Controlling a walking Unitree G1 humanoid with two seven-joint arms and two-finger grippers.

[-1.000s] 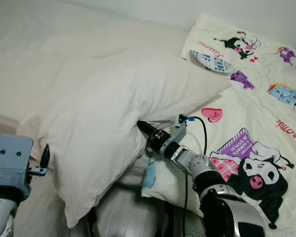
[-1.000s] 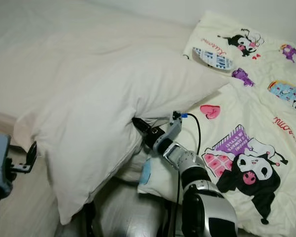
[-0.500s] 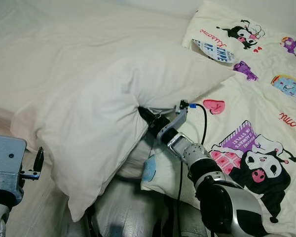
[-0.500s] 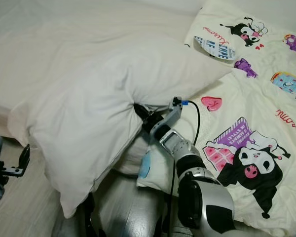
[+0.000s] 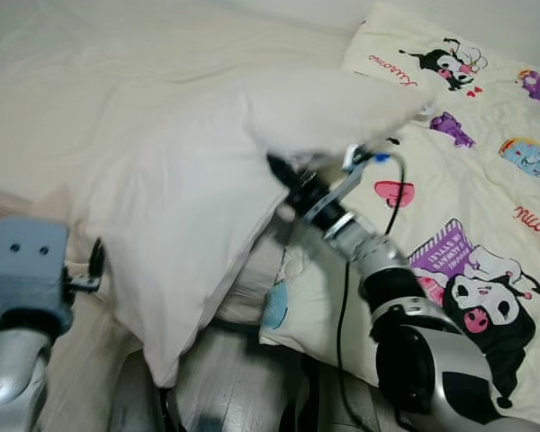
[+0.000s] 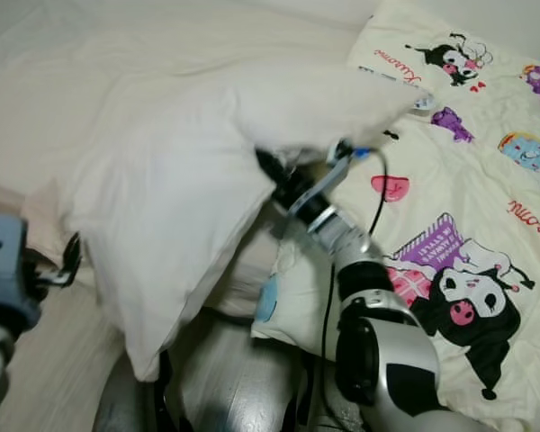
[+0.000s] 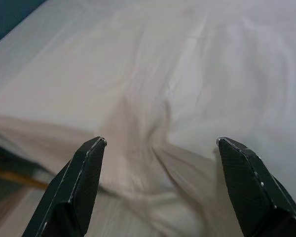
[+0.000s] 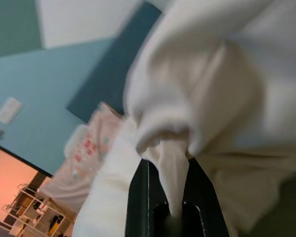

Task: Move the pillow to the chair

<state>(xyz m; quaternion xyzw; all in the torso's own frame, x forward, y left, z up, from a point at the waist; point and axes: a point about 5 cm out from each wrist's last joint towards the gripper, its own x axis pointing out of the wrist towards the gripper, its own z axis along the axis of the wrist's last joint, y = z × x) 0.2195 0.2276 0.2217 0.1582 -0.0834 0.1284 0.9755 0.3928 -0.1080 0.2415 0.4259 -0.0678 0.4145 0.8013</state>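
Pillow: the large white pillow [image 5: 189, 189] is hanging over the near edge of the bed, one side bunched and raised where it is being held, its lower corner drooping toward the floor in front of the robot's body.
Right gripper: the right gripper [image 5: 283, 171] is reaching in from the right, its black fingers [image 8: 138, 197] pressing together on a fold of the pillow's fabric; in the right wrist view the pinched cloth is sitting between the two fingers, with the rest of the pillow bulging above them.
Right arm: the silver arm is stretching up from the lower right, with a black cable [image 5: 346, 297] looping along it over the blanket.
Left gripper: the left gripper [image 7: 160, 148] is hovering at the pillow's left side, its fingers spread wide and holding nothing; its wrist view is looking between them at rumpled white cloth.
Bed sheet: the plain white sheet [image 5: 90, 81] is covering the bed behind and left of the pillow.
Blanket: a cream blanket [image 5: 486, 180] printed with cartoon figures and a pink heart is lying on the right half of the bed, just beside the pillow and under the right arm.
Floor: a pale wooden floor [image 6: 45, 378] is showing at the lower left, below the bed's edge.
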